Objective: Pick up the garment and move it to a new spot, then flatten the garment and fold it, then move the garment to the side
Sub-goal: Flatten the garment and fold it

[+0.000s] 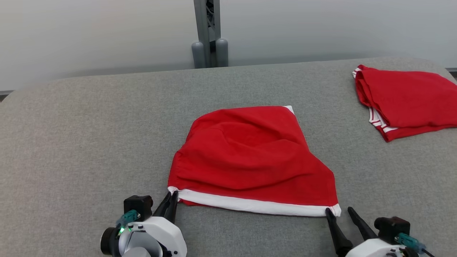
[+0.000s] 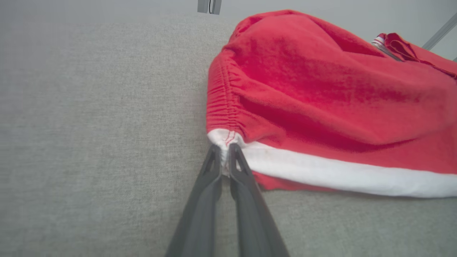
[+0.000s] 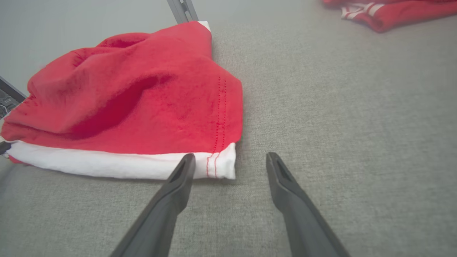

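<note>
Probably a test lab or robotics workspace. A broad work surface [image 1: 71,150], covered in grey woven fabric and rounded at its far corners, stretches from left to right. Behind it runs a plain pale wall [image 1: 89,32], hazy in the head view. At the far middle stands a grey metal frame post [image 1: 206,32] on two rounded feet.

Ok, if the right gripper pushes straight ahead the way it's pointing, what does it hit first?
Probably the white hem corner of the red garment: it lies just ahead, partly inside the open right gripper. The rest of its path looks like bare grey surface.
</note>
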{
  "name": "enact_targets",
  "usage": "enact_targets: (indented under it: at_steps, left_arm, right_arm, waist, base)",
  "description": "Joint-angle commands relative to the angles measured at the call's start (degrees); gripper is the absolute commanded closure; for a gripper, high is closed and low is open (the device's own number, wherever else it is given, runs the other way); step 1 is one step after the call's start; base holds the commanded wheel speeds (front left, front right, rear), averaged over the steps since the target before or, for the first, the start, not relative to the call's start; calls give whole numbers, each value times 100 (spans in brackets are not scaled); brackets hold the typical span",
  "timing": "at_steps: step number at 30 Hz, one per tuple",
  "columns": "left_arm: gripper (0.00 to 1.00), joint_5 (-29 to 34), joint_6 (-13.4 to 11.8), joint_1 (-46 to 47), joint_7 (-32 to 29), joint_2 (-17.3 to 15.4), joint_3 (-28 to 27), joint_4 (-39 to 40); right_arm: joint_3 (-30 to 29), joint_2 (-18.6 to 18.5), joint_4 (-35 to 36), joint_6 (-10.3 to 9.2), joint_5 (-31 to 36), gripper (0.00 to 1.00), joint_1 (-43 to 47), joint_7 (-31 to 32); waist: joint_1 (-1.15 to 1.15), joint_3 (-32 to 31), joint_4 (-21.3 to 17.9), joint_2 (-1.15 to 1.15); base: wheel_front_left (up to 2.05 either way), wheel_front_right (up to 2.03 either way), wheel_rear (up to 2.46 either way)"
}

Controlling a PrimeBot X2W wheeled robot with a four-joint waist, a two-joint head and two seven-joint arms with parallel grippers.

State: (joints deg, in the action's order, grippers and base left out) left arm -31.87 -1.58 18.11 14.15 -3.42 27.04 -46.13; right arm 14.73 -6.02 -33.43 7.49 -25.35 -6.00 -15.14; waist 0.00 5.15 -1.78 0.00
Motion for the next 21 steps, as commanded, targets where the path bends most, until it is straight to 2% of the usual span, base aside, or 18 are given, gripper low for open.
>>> enact_targets:
  at_steps: [1,3,4,5,6,7,12,18,21]
  left_arm:
    - [100,-8,-34,-27,8,-76,1,51]
    - [100,-8,-39,-38,10,-82,12,94]
    - [100,-3,-46,-46,11,-80,21,118]
    - [100,0,-54,-56,9,-77,30,142]
    - [100,-2,-58,-66,5,-82,37,165]
    - [100,-4,-65,-81,3,-87,42,185]
    - [100,-14,-88,-143,19,-103,68,311]
    - [100,-40,-34,-252,55,-208,10,689]
    - [100,-118,35,-276,36,-296,-52,1147]
  right_arm:
    - [76,1,-162,0,-95,0,-172,3]
    - [183,9,-315,0,-163,0,-253,3]
    - [229,5,-380,0,-210,9,-292,3]
    - [266,-4,-423,0,-229,57,-321,3]
    - [301,-14,-464,0,-251,81,-348,3]
    - [316,-23,-482,0,-275,100,-356,3]
    - [328,-126,-344,0,-345,100,-227,3]
    - [159,-235,280,0,-216,100,-53,3]
    - [41,-302,740,0,-184,100,-17,3]
  waist:
    - [0,14,40,0]
    - [0,25,67,0]
    - [0,30,78,0]
    - [0,33,85,0]
    - [0,34,91,0]
    - [0,32,95,0]
    - [0,-26,82,0]
    - [0,-166,-10,0]
    - [0,-275,-67,0]
  base:
    - [0,0,0]
    - [0,0,0]
    - [0,0,0]
    - [0,0,0]
    - [0,0,0]
    - [0,0,0]
    - [0,0,0]
    - [0,0,0]
    - [0,0,0]
